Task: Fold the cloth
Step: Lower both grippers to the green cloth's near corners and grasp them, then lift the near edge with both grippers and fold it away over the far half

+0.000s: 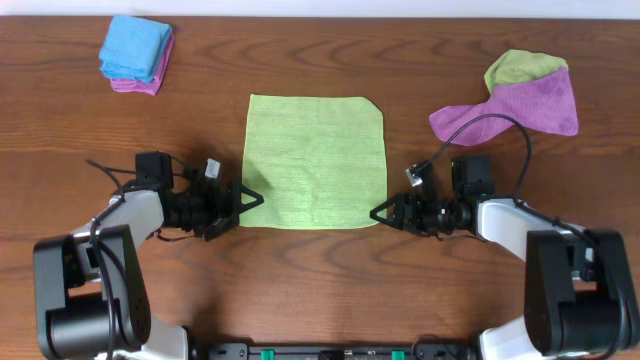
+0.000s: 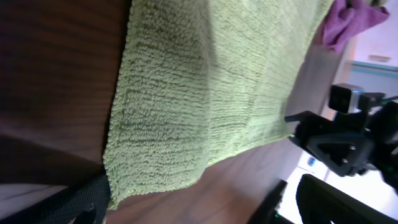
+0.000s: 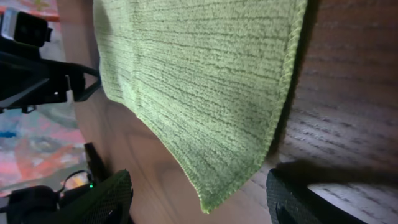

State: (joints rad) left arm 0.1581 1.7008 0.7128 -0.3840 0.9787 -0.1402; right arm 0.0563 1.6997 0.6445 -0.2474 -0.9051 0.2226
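Observation:
The lime-green cloth point(image 1: 315, 160) lies flat and spread out in the middle of the table. Its white tag does not show. My left gripper point(image 1: 250, 197) is open and low, right at the cloth's near left corner. In the left wrist view that corner of the cloth point(image 2: 205, 81) reaches down beside one finger of the left gripper point(image 2: 180, 211). My right gripper point(image 1: 380, 212) is open at the near right corner. In the right wrist view the corner of the cloth point(image 3: 205, 93) lies between the fingers of the right gripper point(image 3: 202, 208), which do not close on it.
A folded blue cloth on a pink one point(image 1: 135, 50) sits at the back left. A purple cloth point(image 1: 530, 105) with a yellower-green cloth point(image 1: 520, 66) lies at the back right. The right arm point(image 2: 348, 143) shows in the left wrist view.

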